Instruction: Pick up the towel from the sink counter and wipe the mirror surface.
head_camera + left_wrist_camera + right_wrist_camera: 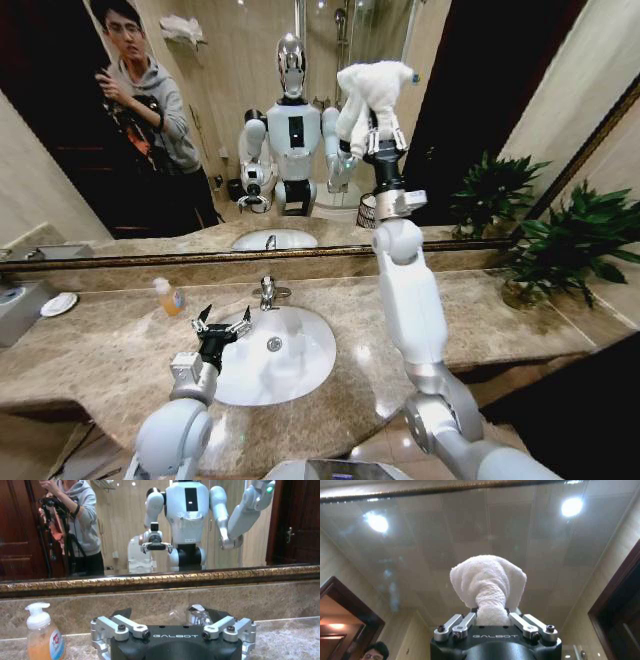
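Observation:
My right gripper is raised high and shut on the white towel, whose bunched end sits against the wide mirror, up near its top. In the right wrist view the towel sticks out past the closed fingers against the mirror glass. My left gripper hangs open and empty low over the sink counter, at the left rim of the white basin. The left wrist view has the left gripper facing the chrome tap and the bronze mirror frame.
An orange soap bottle stands left of the tap. A small round white dish lies at the counter's far left. Potted plants crowd the counter's right end. My right arm rises over the counter just right of the basin.

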